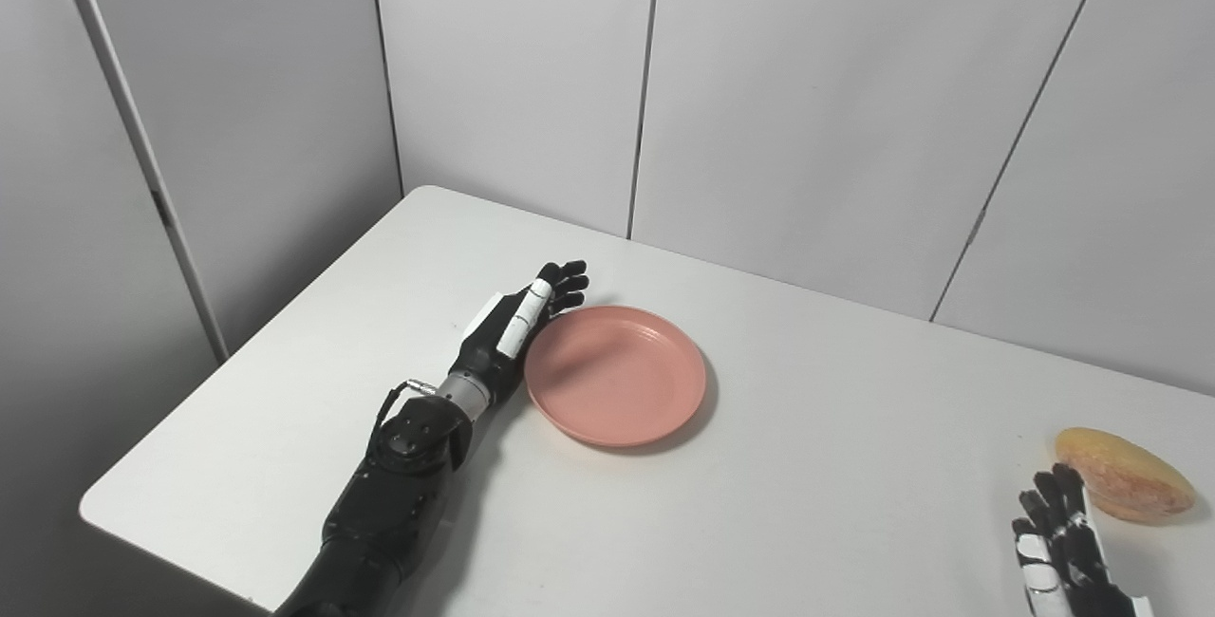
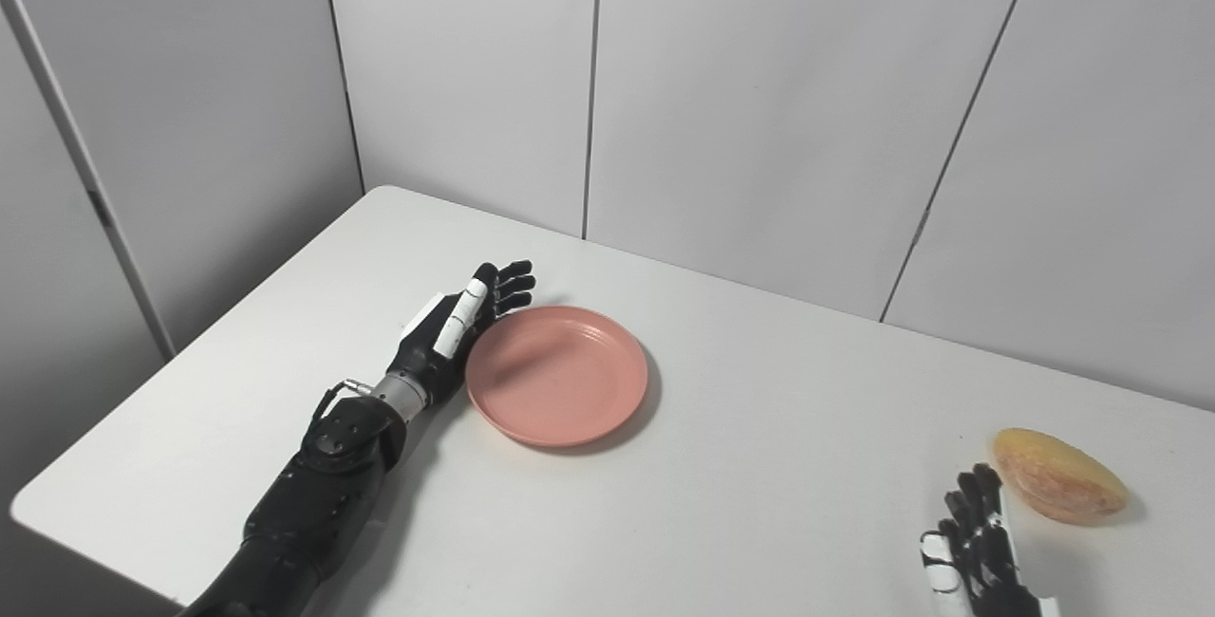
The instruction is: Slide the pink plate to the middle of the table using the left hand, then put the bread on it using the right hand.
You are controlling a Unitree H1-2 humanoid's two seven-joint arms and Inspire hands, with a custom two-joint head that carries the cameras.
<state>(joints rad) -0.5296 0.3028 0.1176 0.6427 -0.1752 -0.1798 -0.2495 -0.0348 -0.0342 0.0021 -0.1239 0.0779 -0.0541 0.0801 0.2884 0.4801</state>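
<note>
A round pink plate point(image 1: 615, 374) lies flat on the white table point(image 1: 816, 427), left of its middle. My left hand point(image 1: 520, 325) rests on edge against the plate's left rim, fingers straight and apart, holding nothing. A golden-brown bread loaf point(image 1: 1123, 474) lies at the right, nearer the table's far edge. My right hand point(image 1: 1061, 541) sits at the bottom right, just left of the bread, fingers spread and empty, not touching it. It also shows in the right eye view point(image 2: 976, 541).
Grey wall panels point(image 1: 778, 104) stand close behind the table's far edge and along its left side. The table's left corner and front edge point(image 1: 95, 508) are near my left forearm point(image 1: 399, 484).
</note>
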